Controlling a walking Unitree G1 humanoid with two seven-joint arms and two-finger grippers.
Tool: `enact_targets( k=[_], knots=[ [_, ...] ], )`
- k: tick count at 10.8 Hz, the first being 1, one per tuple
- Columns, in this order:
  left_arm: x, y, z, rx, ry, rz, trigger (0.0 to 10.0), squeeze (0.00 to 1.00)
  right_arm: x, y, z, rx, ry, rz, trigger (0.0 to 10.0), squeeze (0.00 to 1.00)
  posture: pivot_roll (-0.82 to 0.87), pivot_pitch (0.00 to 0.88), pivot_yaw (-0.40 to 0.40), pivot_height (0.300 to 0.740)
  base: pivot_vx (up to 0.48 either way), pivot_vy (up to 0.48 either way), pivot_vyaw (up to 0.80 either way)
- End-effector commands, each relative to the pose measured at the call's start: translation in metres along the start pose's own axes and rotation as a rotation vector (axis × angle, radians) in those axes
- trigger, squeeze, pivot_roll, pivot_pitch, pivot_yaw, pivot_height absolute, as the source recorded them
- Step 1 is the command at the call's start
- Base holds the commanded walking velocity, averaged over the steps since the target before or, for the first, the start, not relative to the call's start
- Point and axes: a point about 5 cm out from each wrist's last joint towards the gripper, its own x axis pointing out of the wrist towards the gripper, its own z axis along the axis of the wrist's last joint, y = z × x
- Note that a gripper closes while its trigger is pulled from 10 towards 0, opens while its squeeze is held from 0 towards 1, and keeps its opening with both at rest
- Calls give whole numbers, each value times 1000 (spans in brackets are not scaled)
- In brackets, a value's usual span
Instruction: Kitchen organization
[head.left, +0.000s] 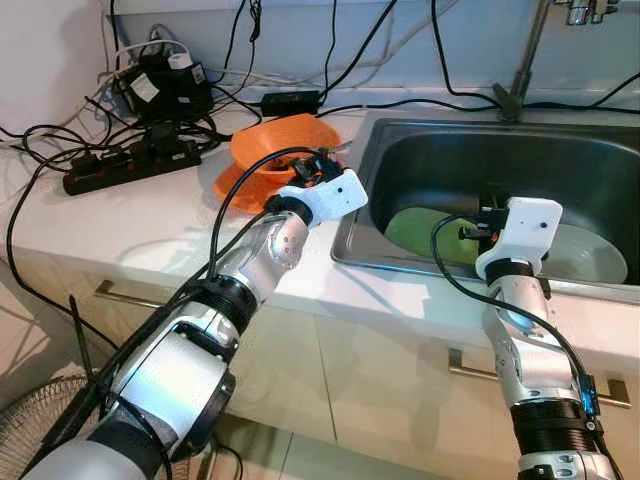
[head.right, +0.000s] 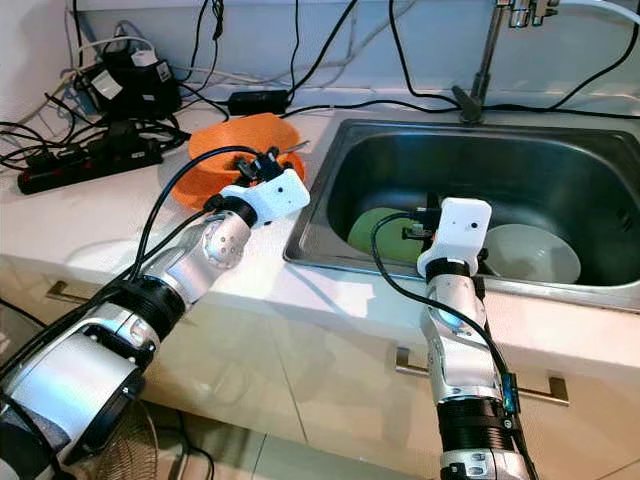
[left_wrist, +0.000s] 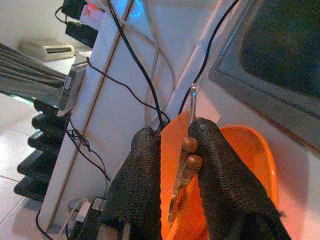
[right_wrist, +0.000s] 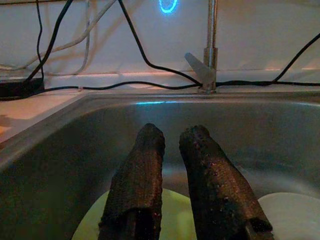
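On the white counter (head.left: 120, 215), left of the sink (head.left: 560, 150), our left gripper (left_wrist: 172, 170) stands open around a utensil (left_wrist: 192, 102) over the orange bowl (head.left: 262, 140). Our right gripper (right_wrist: 172, 172) hangs empty, fingers slightly apart, above the green plate (head.right: 375, 228) at centre. We judge dropping it in comes next.

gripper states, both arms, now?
Left gripper: open around a utensil, over the orange bowl.
Right gripper: open, empty, in the sink above the green plate.
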Motion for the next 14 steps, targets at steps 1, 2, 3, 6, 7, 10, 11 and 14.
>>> enact_targets(
  k=[1, 2, 3, 6, 7, 10, 11, 14],
  knots=[
    [3, 7, 2, -1, -2, 28, 0, 0, -4, 0, -8, -7, 36, 0, 10000, 0, 13, 46, 148, 740, 0, 0, 0],
    [3, 7, 3, -3, -5, 31, 0, 0, -4, 0, -8, -8, 36, 0, 10000, 0, 13, 46, 147, 740, 0, 0, 0],
    [4, 8, 3, 2, -7, 34, 0, 0, -4, 0, -7, -9, 36, -1, 10000, 0, 13, 44, 145, 740, 0, 0, 0],
    [5, 13, 4, 39, -19, 54, 0, 0, -2, 1, -6, -8, 32, 0, 10000, 0, 14, 39, 144, 740, 0, 0, 0],
    [5, 14, 5, 52, -23, 58, 0, 0, -1, 1, -6, -8, 31, 0, 10000, 0, 15, 35, 143, 740, 0, 0, 0],
    [6, 56, 39, 89, -258, 287, 0, 0, 0, 0, -4, -9, 22, -2, 10000, 0, 16, 29, 140, 740, 0, 0, 0],
    [1, 67, 64, -58, -420, 298, 10000, 0, 1, 2, -3, -8, 18, 0, 10000, 0, 19, 27, 138, 740, 0, 0, 0],
    [-16, 65, 102, -456, -645, 177, 10000, 0, 3, 4, 3, -129, -38, 29, 10000, 1000, 20, 22, 130, 740, 0, 0, 0]
  ],
)
